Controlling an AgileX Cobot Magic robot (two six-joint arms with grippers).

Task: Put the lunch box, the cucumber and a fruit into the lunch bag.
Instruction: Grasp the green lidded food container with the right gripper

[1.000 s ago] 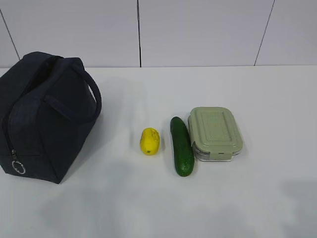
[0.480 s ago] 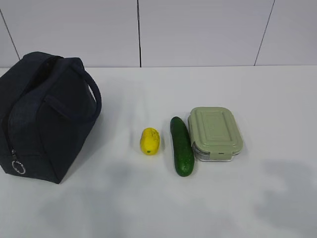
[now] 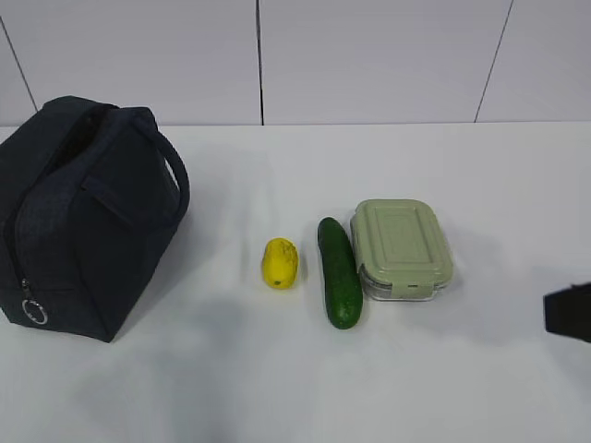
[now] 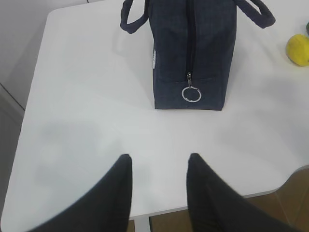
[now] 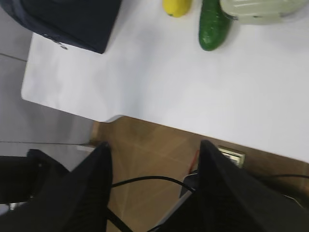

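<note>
The navy lunch bag (image 3: 78,217) stands at the left of the table, zipped shut, its metal ring pull (image 4: 191,94) facing the left wrist view. The yellow fruit (image 3: 280,262), the dark green cucumber (image 3: 339,270) and the lunch box (image 3: 401,247) with its sage-green lid lie in a row at the centre. My left gripper (image 4: 159,162) is open and empty above the table's near edge, short of the bag (image 4: 193,53). My right gripper (image 5: 155,147) is open and empty, out past the table edge; part of that arm (image 3: 568,312) shows at the right.
The white table (image 3: 277,378) ends close to both grippers; brown floor and black cables (image 5: 145,181) show below its edge. The cucumber (image 5: 212,21) and fruit (image 5: 176,7) sit at the top of the right wrist view.
A dark part of the right arm has come into the exterior view at the right edge. The bag, fruit, cucumber and lunch box have not moved.
</note>
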